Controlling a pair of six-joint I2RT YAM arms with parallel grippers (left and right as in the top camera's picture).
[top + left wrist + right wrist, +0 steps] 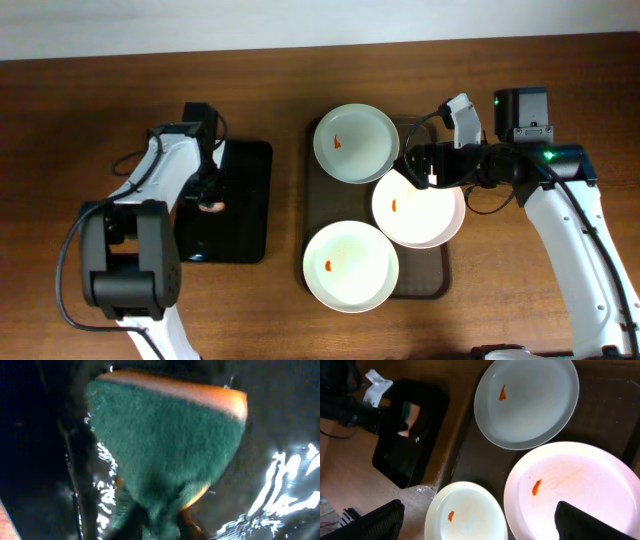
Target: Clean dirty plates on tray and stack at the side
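Now all three plates [362,272] sit on the tray [428,278], each with a red smear [329,266], none stacked aside yet. Left gripper [210,203] is down in the black tray [245,165], clamped on the sponge [165,445], green face showing; right gripper [482,521] hangs spread wide over the right plate [418,210]. Best bet: right pins that plate by its rim while the sponge comes over green side down onto the smear.
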